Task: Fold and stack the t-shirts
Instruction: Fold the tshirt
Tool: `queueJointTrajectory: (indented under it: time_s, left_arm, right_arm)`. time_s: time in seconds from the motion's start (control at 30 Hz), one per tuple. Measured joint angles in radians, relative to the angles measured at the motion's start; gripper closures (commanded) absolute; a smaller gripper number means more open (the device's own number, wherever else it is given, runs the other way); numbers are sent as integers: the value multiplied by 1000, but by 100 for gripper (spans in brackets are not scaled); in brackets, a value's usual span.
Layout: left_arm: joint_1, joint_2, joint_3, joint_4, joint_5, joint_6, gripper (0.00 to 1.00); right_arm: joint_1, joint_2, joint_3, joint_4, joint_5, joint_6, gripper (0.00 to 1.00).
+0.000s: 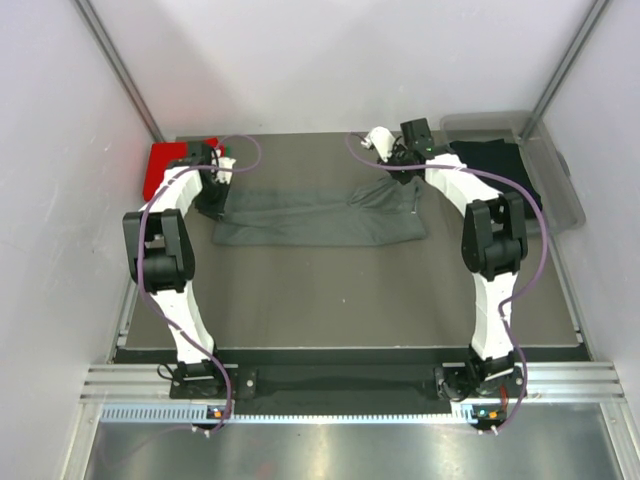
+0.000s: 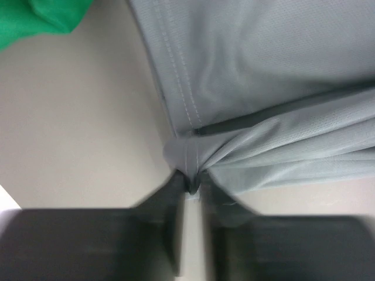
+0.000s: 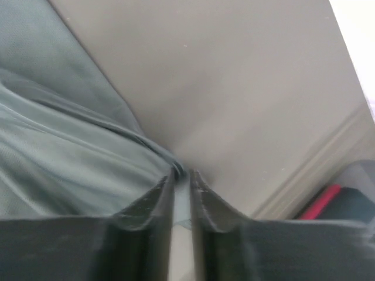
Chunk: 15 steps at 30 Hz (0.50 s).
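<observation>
- The dark grey t-shirt point(image 1: 320, 215) lay as a long band just left of the clear tub point(image 1: 565, 185), which held the black t-shirt point(image 1: 490, 160).
- Your left gripper point(image 2: 192, 184) was clamped on the grey shirt's corner farthest from the tub, and your right gripper point(image 3: 183, 174) on the corner nearest it.
- The step looked like folding this shirt. The next move called for carrying both corners evenly.

Plain white walls point(image 1: 330, 60) box in a dark grey table point(image 1: 350, 290) (evenly lit), with a ribbed aluminium rail point(image 1: 590, 382) along its near edge.
</observation>
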Motion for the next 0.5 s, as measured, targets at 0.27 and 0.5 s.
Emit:
queueJointTrajectory:
  time_s: [0.27,0.5]
  left_arm:
    - [-9,-103,-76,115,-80,-39,27]
    - [-105,-359,-217,204,26,183,45]
  right_arm:
    - [2,-76,-90,90,50,77,58]
    - [4,-367,-280,115,42,144,58]
